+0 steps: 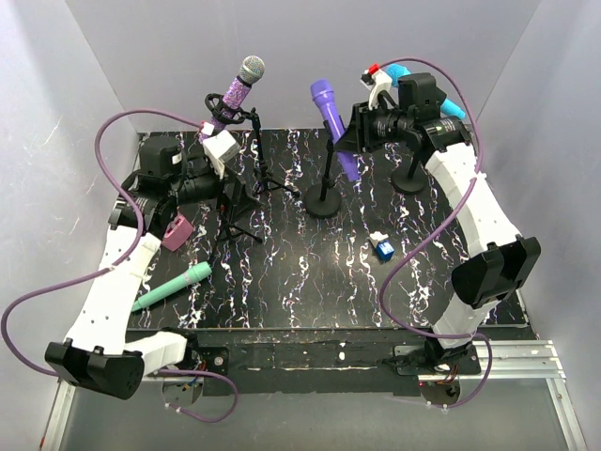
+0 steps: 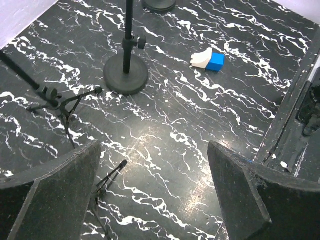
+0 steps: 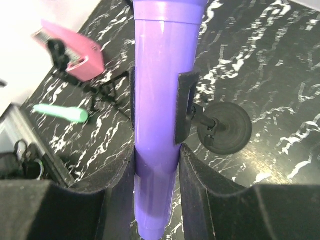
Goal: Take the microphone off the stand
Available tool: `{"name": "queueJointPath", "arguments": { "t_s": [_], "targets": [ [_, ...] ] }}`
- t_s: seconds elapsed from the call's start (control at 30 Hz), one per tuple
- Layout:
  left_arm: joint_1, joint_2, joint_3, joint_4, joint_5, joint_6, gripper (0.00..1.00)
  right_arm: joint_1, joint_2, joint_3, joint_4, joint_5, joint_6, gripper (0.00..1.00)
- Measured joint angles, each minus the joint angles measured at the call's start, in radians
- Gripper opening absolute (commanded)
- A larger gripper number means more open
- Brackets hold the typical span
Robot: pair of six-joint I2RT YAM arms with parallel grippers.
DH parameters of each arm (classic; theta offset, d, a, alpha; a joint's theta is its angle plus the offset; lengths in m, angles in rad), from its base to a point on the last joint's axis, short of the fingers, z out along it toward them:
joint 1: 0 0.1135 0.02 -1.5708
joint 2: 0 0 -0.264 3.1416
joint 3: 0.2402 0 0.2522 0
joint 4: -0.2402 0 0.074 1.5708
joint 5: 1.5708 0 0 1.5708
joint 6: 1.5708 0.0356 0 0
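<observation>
A smooth purple microphone (image 1: 330,111) sits tilted in the clip of a round-based black stand (image 1: 324,201) at the back middle. My right gripper (image 1: 351,133) is shut on its handle. In the right wrist view my fingers (image 3: 200,175) press both sides of the purple handle (image 3: 162,100) just below the stand's clip (image 3: 185,107), with the round base (image 3: 225,128) beneath. My left gripper (image 1: 230,191) is open and empty beside a tripod stand (image 1: 237,211). In the left wrist view it (image 2: 152,190) hovers over the tabletop.
A glittery purple microphone with a silver head (image 1: 238,86) sits on the tripod stand. A cyan microphone (image 1: 451,104) on another round-based stand (image 1: 410,178) is behind my right arm. A teal microphone (image 1: 174,286), a pink block (image 1: 177,232) and a blue-white block (image 1: 382,247) lie on the table.
</observation>
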Motion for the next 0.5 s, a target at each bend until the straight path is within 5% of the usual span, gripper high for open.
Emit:
{"name": "queueJointPath", "arguments": {
  "t_s": [0.5],
  "targets": [
    [-0.061, 0.082, 0.026, 0.137, 0.122, -0.035, 0.84, 0.003, -0.036, -0.028, -0.206, -0.481, -0.293, 0.06]
  ]
}}
